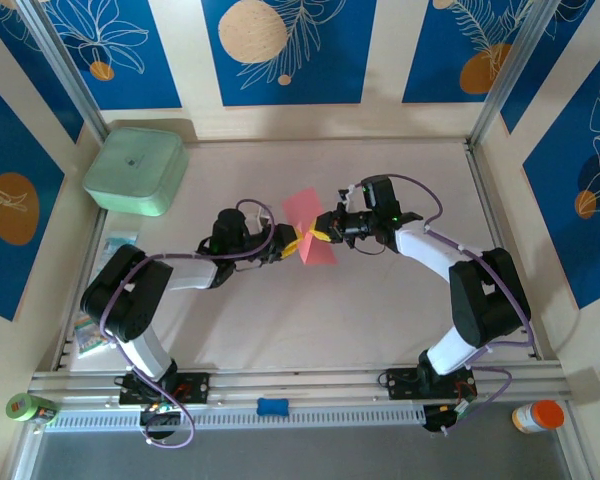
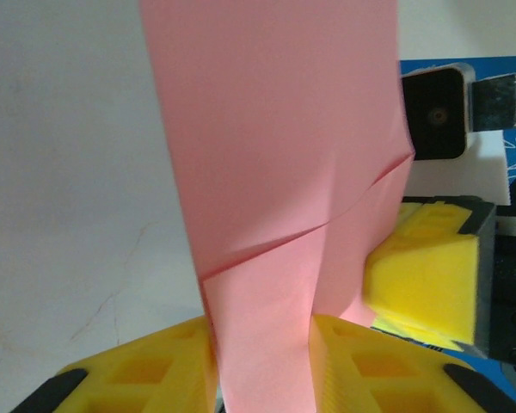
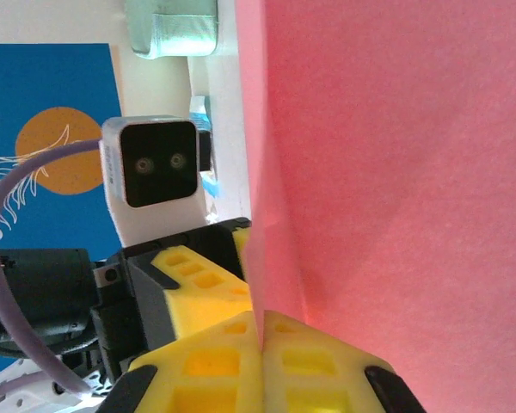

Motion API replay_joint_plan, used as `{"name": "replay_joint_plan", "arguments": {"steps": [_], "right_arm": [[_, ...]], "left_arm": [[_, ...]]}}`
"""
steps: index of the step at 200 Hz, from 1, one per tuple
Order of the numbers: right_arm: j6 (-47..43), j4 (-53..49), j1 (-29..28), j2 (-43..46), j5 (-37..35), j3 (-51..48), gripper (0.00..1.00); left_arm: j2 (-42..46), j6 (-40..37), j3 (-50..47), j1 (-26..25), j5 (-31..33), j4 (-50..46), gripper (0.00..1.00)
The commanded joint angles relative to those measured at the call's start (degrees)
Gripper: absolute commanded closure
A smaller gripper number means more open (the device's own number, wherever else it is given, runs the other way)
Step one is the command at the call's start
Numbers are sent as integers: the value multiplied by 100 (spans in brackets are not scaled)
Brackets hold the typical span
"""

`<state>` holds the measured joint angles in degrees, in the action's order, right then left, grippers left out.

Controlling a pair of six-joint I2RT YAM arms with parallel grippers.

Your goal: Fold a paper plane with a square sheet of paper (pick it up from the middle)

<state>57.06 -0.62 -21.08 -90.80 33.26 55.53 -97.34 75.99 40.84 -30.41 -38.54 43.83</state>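
Pink sheet of paper (image 1: 310,228) stood between the two arms near the middle of the table (image 1: 400,310), caught from both sides. It was no flat square any more: from the left wrist I could see a diagonal crease running across it, with one layer lapped over another and a narrower strip running down below the fold.

The right gripper (image 3: 260,331) was clenched on the sheet. Its two yellow fingers met with only the thin edge of the paper pressed between them, and the rest of the pink surface rose up and away to one side.

The left gripper (image 2: 262,334) came in from the opposite side, close up against the right one. Its yellow fingers (image 2: 155,370) stood on either side of the lower strip, with the paper filling the space between them. I could not tell whether they were pinching it or only flanking it.

From above, the two grippers sat just beside each other at the sheet's lower half, and the upper corner of the paper pointed toward the back wall.

Off at the back left corner of the table sat a mint-green box (image 1: 136,170), well apart from the paper. A few small packets (image 1: 110,248) lay along the left edge.
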Motion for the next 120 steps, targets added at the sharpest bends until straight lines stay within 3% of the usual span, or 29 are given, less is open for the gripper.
{"name": "replay_joint_plan", "arguments": {"steps": [1, 66, 120], "right_arm": [[11, -74, 33, 24, 94, -114, 97], [31, -103, 68, -35, 77, -147, 97], [-15, -116, 78, -67, 48, -203, 93]], "left_arm": [[148, -213, 161, -32, -4, -145, 67], [163, -211, 179, -32, 5, -104, 64], [240, -276, 196, -11, 70, -237, 75]]}}
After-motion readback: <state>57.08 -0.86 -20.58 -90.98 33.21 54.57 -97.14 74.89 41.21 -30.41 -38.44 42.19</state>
